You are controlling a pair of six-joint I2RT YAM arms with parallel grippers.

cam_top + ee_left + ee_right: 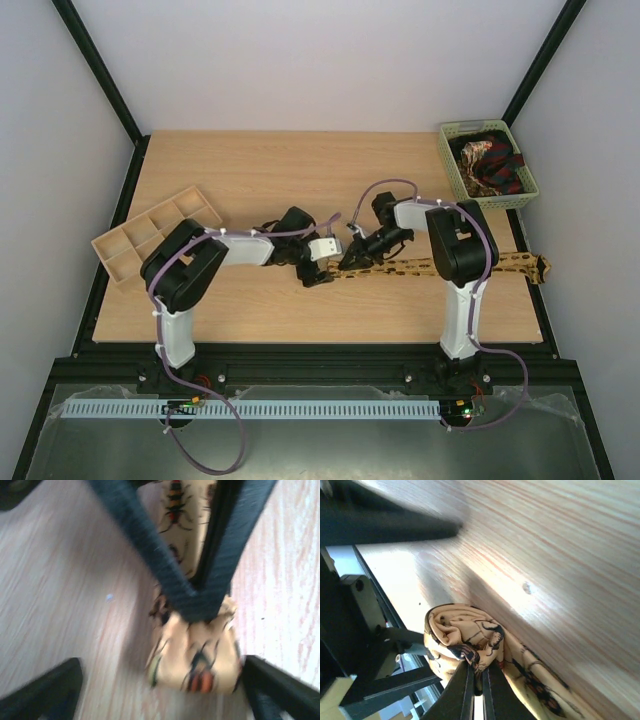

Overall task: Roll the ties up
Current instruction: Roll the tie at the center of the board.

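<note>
Right tool (478, 676) tight on tie (454, 629) roll

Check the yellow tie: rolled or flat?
Partly rolled: right fingers pinch a small roll at one end of the tie; rest lies flat.

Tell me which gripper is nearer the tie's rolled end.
Right. The right gripper is shut on the rolled end; the left gripper is open, fingers flanking it.
</note>
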